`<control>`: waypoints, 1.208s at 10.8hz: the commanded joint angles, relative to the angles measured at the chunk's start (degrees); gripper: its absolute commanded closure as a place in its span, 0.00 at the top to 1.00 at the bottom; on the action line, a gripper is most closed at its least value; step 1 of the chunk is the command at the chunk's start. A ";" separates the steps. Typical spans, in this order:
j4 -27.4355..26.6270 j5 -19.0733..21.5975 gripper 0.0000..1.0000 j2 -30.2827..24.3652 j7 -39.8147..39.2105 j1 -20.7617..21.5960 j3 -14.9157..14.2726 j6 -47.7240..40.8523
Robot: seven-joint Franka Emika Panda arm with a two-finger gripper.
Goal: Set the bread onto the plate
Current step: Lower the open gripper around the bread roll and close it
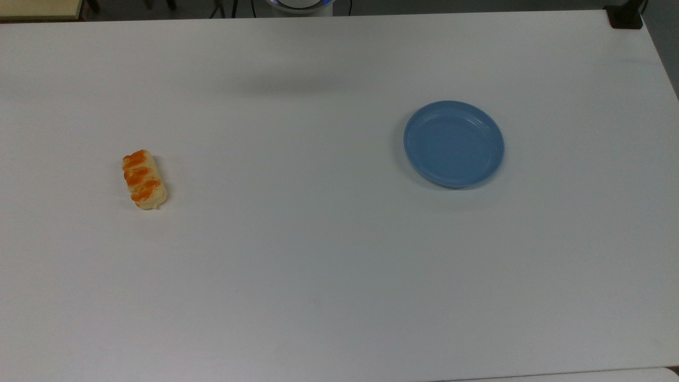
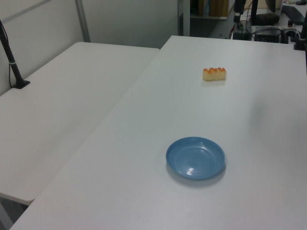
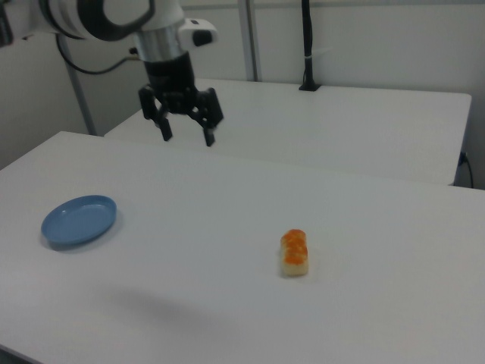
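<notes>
1. Right view: the claw [image 3: 186, 135] hangs in the air above the white counter [image 3: 227, 303], pointing down, its two dark fingers [image 3: 208, 135] spread wide with nothing between them. It sits on a white arm [image 3: 114, 19] that comes in from the right view's upper left.
2. Right view: the claw is well above and behind both task things, nearer the plate [image 3: 79, 221] than the bread [image 3: 295, 252].
3. Top view: the counter [image 1: 318, 265] is seen from above. A soft shadow lies on it near the far edge, and a rounded white base with a blue rim [image 1: 299, 4] sits just beyond that edge.
4. Left view: a second white table [image 2: 57, 120] adjoins the counter [image 2: 144, 201] on the left view's left, with a black pole [image 2: 12, 60] standing on it.
5. The bread [image 1: 144, 179] lies flat on the counter at the top view's left, orange glazed patches facing up. Its long axis runs nearly top to bottom in the top view, the lower end tilted slightly to the top view's right.
6. In the left view the bread [image 2: 214, 74] lies crosswise, its long axis running left to right; in the right view it runs away from the camera.
7. The plate [image 1: 453, 144] rests upright at the top view's right, well apart from the bread, and holds nothing. The left view shows the plate [image 2: 195, 158] nearer the camera than the bread.
</notes>
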 commanded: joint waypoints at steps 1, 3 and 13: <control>-0.60 -4.23 1.00 2.70 -8.53 -4.26 -0.10 3.67; -1.22 -4.50 1.00 5.42 -12.12 -7.51 -0.28 7.71; -5.70 -2.22 1.00 26.87 -9.16 -10.07 1.38 39.54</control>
